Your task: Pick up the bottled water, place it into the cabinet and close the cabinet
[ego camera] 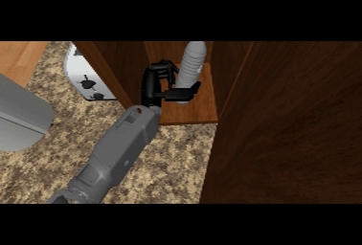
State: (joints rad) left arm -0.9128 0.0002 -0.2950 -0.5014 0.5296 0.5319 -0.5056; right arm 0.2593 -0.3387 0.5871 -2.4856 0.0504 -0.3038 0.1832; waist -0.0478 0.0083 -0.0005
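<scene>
A single grey forearm shows, boxy and faceted, with flat panels and a seam line running along its length. It narrows to a rounded wrist joined to a black hand with slim, angular fingers.

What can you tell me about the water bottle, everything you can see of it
The bottled water is pale grey-white, plastic by its look, with a rounded narrowing top; no label shows. It stands roughly upright, tilted slightly, inside the open wooden cabinet, over its shelf. The black hand curls round its lower body, thumb across the front, hiding part of it. Its base looks at or just above the shelf.
</scene>
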